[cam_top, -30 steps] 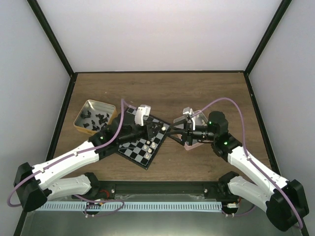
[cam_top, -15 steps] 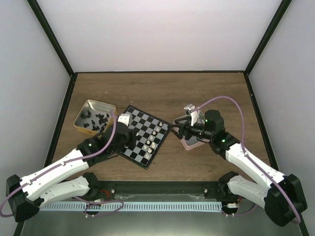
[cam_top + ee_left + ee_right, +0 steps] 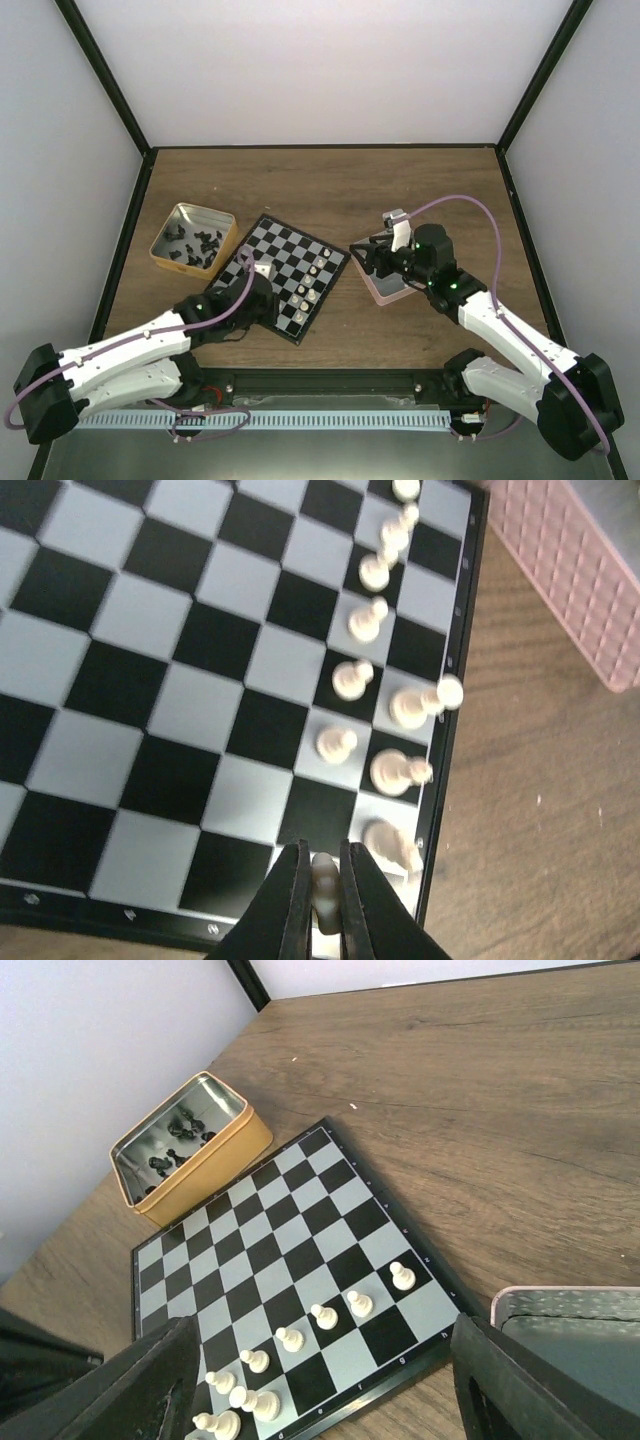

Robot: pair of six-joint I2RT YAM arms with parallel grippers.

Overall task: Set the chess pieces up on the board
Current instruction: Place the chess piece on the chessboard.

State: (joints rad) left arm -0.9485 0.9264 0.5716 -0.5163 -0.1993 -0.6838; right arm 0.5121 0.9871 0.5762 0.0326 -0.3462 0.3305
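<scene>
The board [image 3: 280, 262] lies at an angle in the middle of the table. Cream-white chess pieces [image 3: 312, 283] stand in two rows along its right edge, and the right wrist view shows a line of pawns [image 3: 323, 1316]. My left gripper [image 3: 283, 306] hangs over the board's near corner, shut on a cream-white piece [image 3: 324, 878], close beside a standing piece [image 3: 392, 845]. My right gripper [image 3: 368, 256] is open and holds nothing, just off the board's right corner, over the pink tray [image 3: 384, 287]. Black pieces [image 3: 190, 243] lie in the gold tin [image 3: 165, 252].
The gold tin [image 3: 205, 1165] stands close against the board's far left side. The pink tray's ribbed wall [image 3: 570, 560] sits just past the board's right edge, and its rim [image 3: 560, 1292] shows in the right wrist view. Black frame posts rise at the table's back corners.
Both grippers met at the board's right corner a second ago. The left one has drawn back to the near corner. The right one has pulled away over the pink tray and opened wider.
</scene>
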